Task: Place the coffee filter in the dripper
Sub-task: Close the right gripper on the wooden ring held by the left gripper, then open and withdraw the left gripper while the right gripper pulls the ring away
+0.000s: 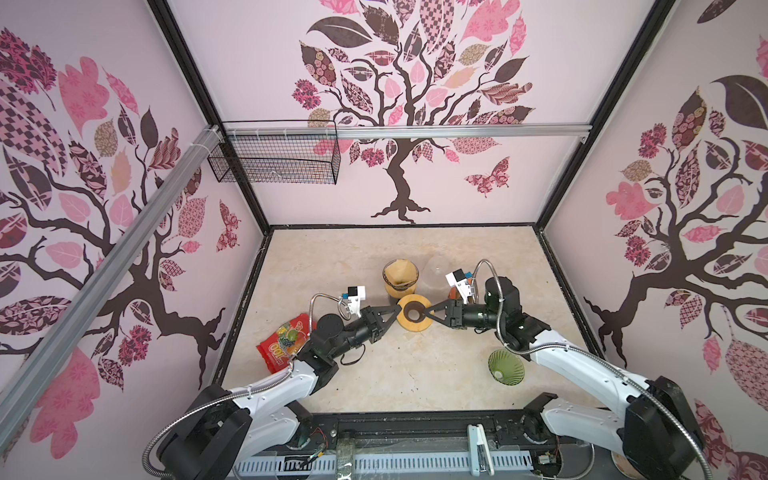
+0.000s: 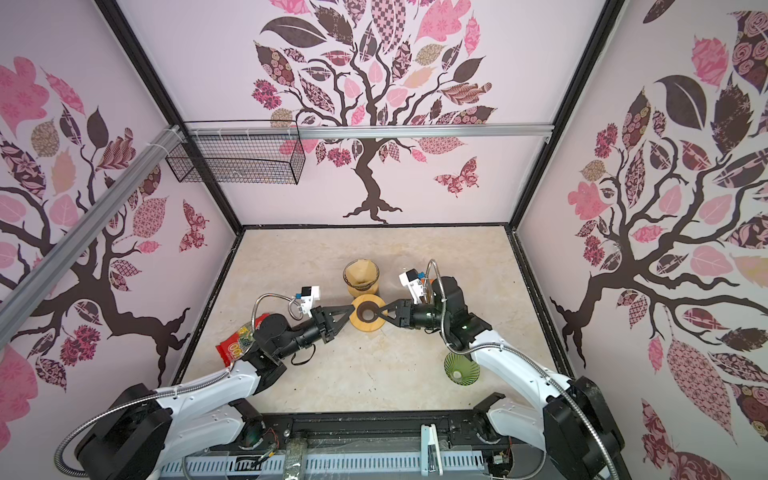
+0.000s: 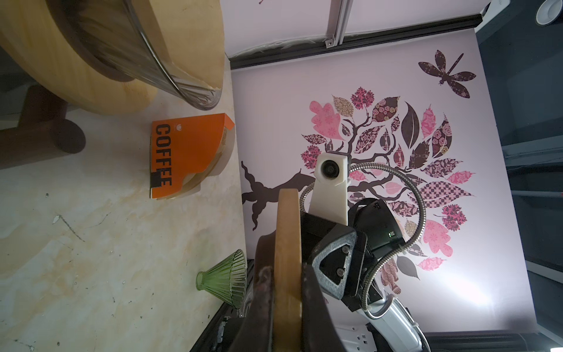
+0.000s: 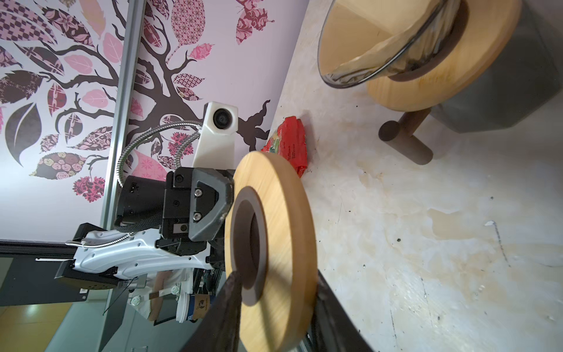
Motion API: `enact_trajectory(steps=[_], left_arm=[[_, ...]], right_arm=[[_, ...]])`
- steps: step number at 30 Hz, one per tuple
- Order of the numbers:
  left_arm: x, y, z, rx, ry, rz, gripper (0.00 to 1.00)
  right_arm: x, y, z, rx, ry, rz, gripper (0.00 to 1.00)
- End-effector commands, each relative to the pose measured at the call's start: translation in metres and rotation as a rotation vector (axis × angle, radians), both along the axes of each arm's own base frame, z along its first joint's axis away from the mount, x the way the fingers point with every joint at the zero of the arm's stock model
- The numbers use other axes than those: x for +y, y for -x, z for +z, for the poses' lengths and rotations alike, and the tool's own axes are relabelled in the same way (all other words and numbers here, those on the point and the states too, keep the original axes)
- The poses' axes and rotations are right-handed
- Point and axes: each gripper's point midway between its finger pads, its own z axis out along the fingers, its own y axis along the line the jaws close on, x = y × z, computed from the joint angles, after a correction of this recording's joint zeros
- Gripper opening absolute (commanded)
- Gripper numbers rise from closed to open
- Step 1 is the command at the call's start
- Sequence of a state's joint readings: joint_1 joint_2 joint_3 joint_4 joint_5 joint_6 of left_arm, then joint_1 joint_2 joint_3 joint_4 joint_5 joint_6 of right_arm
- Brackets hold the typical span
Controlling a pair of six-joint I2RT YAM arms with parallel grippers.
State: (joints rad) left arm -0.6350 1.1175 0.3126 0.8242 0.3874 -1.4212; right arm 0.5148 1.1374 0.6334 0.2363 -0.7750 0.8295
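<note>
A brown paper coffee filter (image 1: 397, 272) (image 2: 360, 272) (image 4: 362, 33) sits in a clear glass cone (image 3: 146, 51) on a wooden stand at mid table. A green ribbed glass dripper (image 1: 506, 367) (image 2: 461, 369) (image 3: 225, 279) stands upright at the front right. Just in front of the stand, a wooden ring with a dark inner collar (image 1: 413, 328) (image 2: 365, 328) (image 4: 280, 219) is held from both sides. My left gripper (image 1: 397, 309) (image 2: 353, 309) (image 3: 286, 304) is shut on its left rim. My right gripper (image 1: 428, 311) (image 2: 382, 311) (image 4: 280, 320) is shut on its right rim.
An orange box marked COFFEE (image 3: 185, 155) stands behind the right arm, to the right of the stand. A red snack bag (image 1: 284, 340) (image 2: 232, 347) (image 4: 289, 146) lies by the left arm. A clear glass dome (image 1: 440, 270) stands next to the stand. A wire basket (image 1: 274, 153) hangs on the back rail.
</note>
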Motion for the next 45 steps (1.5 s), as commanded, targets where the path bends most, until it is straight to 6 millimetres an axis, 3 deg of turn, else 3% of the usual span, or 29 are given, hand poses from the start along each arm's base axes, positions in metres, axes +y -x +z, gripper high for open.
enact_trajectory(steps=[1, 14, 20, 23, 25, 31, 33, 36, 42, 45], left_arm=[[0.005, -0.005, 0.007, -0.037, 0.014, 0.034, 0.0], [0.012, -0.007, 0.0, -0.025, -0.01, 0.059, 0.0], [0.007, -0.006, 0.002, -0.052, -0.035, 0.03, 0.0], [0.007, -0.005, 0.003, -0.07, -0.062, 0.017, 0.0], [0.008, -0.004, 0.006, -0.085, -0.083, 0.01, 0.0], [0.02, -0.002, 0.024, -0.149, -0.145, 0.021, 0.38], [0.03, -0.003, 0.035, -0.173, -0.146, 0.037, 0.59], [0.041, -0.005, 0.05, -0.21, -0.159, 0.053, 0.79], [0.047, 0.012, 0.1, -0.408, -0.27, 0.016, 0.94], [0.051, 0.026, 0.125, -0.525, -0.346, 0.0, 0.97]], right_arm=[[0.002, 0.002, 0.018, -0.03, -0.05, 0.02, 0.39], [0.003, 0.001, 0.02, -0.018, -0.071, 0.023, 0.24], [0.006, 0.0, 0.023, -0.022, -0.086, 0.033, 0.11], [0.006, -0.001, 0.03, -0.041, -0.089, 0.038, 0.0], [0.005, -0.003, 0.034, -0.054, -0.079, 0.033, 0.0], [-0.008, -0.016, 0.054, -0.092, -0.1, -0.019, 0.0], [-0.018, -0.025, 0.066, -0.107, -0.118, -0.056, 0.0], [-0.028, -0.035, 0.085, -0.143, -0.138, -0.101, 0.0], [-0.063, -0.067, 0.097, -0.164, -0.131, -0.26, 0.0], [-0.083, -0.091, 0.094, -0.165, -0.118, -0.374, 0.0]])
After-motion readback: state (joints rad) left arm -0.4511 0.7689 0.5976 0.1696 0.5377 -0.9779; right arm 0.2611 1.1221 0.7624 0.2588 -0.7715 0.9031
